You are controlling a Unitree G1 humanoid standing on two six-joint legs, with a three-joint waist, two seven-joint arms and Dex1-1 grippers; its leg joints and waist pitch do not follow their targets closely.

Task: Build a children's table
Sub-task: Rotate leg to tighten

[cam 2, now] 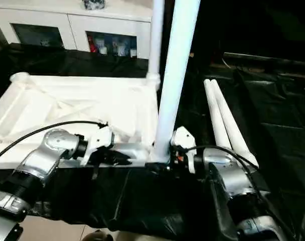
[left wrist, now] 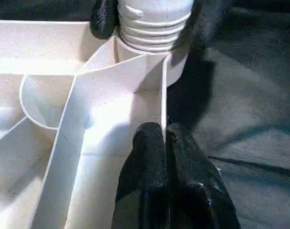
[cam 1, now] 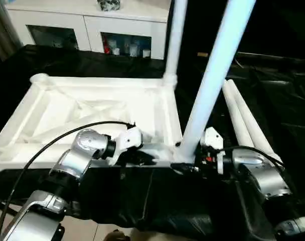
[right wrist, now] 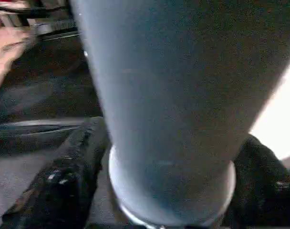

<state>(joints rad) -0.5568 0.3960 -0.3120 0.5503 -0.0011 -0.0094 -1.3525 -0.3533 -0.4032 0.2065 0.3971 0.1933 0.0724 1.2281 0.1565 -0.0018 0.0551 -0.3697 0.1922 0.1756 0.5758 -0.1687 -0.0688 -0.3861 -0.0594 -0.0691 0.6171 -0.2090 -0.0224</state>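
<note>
both upright legs [cam 1: 212,75] cut off at top edge; cabinet contents [cam 1: 125,49] unreadable.

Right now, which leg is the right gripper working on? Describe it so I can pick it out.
Find the upturned white tabletop on the black-draped surface. At its near right corner a white tube leg stands in the socket, the right gripper at its base. Unlike the far-corner leg, it leans; two more legs lie flat.

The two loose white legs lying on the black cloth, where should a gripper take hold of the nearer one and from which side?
Judging by the head view, take the loose leg around its tube from above, fingers spanning its width. It lies flat, touching its twin on one side, so a level approach from there looks blocked. The right gripper stands beside it.
</note>
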